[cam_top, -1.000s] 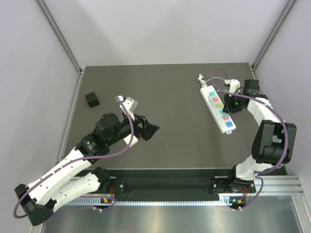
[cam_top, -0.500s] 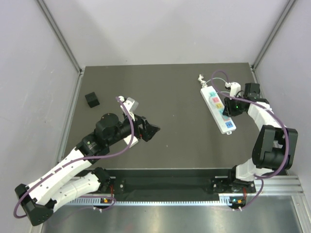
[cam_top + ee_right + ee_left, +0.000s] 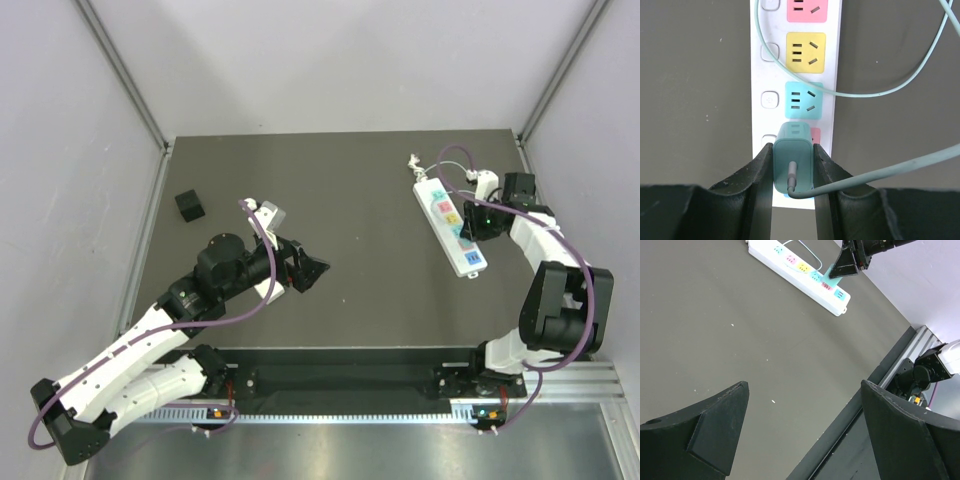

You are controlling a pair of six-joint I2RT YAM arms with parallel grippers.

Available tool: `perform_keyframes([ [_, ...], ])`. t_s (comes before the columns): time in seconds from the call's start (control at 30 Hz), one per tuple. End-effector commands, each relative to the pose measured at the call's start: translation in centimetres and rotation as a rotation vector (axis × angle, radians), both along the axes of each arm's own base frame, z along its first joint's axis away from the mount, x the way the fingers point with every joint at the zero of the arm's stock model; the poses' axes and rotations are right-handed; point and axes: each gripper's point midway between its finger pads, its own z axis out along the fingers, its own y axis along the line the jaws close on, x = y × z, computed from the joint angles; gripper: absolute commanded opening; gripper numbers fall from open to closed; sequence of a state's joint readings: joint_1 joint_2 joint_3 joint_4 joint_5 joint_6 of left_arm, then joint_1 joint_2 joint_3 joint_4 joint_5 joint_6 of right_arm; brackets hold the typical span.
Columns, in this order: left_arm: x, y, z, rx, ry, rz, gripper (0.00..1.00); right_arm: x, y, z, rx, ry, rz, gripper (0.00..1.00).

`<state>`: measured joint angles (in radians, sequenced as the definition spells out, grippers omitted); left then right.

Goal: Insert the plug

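A white power strip (image 3: 796, 75) with pink, yellow, teal and red sockets lies on the dark table at the right; it also shows in the top view (image 3: 449, 224) and the left wrist view (image 3: 799, 277). My right gripper (image 3: 794, 167) is shut on a teal plug (image 3: 793, 160), holding it over the red socket (image 3: 815, 135) near the strip's end. Its teal cable (image 3: 880, 90) loops across the strip. My left gripper (image 3: 805, 405) is open and empty, hovering over bare table at the left (image 3: 305, 268).
A small black cube (image 3: 188, 205) sits at the far left of the table. The table's front edge and metal rail (image 3: 920, 340) lie beyond the left gripper. Grey walls enclose the table.
My right gripper with the plug has shifted slightly along the power strip toward its near end. The left arm has not moved.
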<state>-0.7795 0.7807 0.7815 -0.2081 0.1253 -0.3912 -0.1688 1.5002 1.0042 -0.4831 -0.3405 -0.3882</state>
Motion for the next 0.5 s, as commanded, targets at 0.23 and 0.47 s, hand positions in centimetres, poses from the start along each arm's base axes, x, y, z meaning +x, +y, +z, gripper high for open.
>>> perform_keyframes([
  [0.23,0.2,-0.4,1.9,-0.058,-0.055,-0.007,0.97,-0.7,-0.6,0.1,0.007,0.043,-0.047,0.00],
  [0.47,0.1,-0.4,2.0,-0.062,-0.055,-0.012,0.97,0.3,-0.7,2.0,0.014,0.011,-0.054,0.00],
])
